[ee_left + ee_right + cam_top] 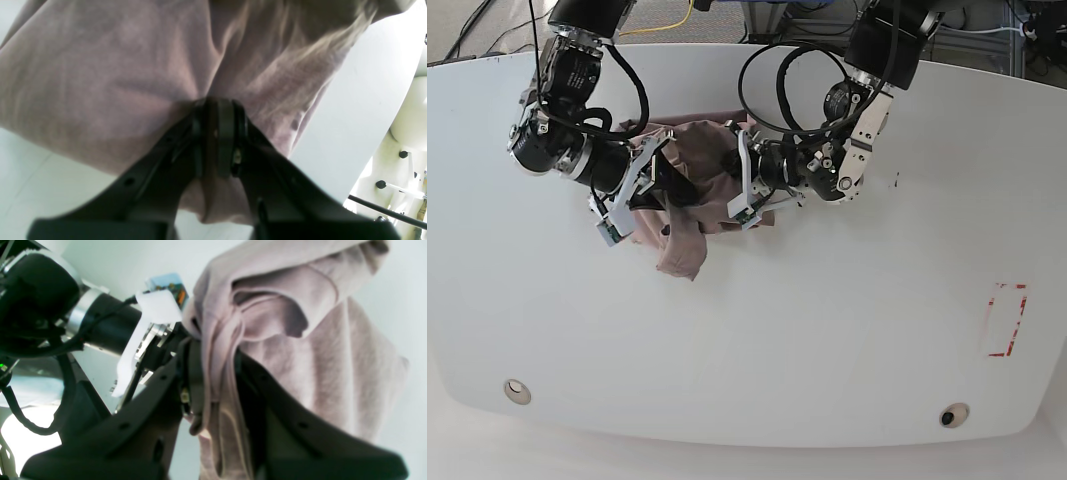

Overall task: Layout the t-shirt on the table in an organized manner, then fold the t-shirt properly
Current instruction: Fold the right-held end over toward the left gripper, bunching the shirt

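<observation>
The black left gripper [217, 140] is clamping a fold of the soft mauve-brown knit t-shirt [692, 190]; the right gripper [213, 380] is pinching a hem edge likewise. The shirt is hanging bunched between both arms, low over the glossy white table [827, 330]. Layout step is under way; next, probably, spreading the grips apart. Both arms are reaching inward, wrists angled together.

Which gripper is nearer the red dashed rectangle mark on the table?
Left. The left gripper, shut on the t-shirt, sits mid-table, nearer the red dashed rectangle mark by the table's edge. The right gripper, also clamping the shirt, is farther across.
</observation>
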You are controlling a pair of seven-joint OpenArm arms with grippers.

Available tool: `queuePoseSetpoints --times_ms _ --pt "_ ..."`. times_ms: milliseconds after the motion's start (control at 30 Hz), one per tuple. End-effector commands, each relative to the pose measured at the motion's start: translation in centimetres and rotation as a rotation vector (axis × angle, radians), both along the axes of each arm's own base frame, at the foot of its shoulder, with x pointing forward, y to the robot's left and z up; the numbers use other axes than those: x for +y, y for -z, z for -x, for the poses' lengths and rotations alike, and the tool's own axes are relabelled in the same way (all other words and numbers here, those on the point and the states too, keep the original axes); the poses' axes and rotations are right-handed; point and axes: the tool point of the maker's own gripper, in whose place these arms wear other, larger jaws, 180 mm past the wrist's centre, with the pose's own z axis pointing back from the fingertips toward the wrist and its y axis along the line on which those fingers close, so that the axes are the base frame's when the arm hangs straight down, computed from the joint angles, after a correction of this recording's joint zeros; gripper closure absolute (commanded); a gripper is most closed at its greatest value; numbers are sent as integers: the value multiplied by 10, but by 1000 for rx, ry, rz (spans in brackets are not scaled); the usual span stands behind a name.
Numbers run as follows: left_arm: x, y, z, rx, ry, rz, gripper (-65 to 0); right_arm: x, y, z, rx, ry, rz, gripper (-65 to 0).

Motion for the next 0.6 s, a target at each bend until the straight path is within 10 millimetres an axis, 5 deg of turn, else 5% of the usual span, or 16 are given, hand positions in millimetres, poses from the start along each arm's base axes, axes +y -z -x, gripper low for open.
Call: queuePoseSetpoints --times_ms 0,567 --pt "9 8 6 20 20 -72 -43 8 -17 -5 -58 -19 -42 -79" --pt "8 3 3 4 18 -64 -43 27 -6 13 -5 -51 -86 -493"
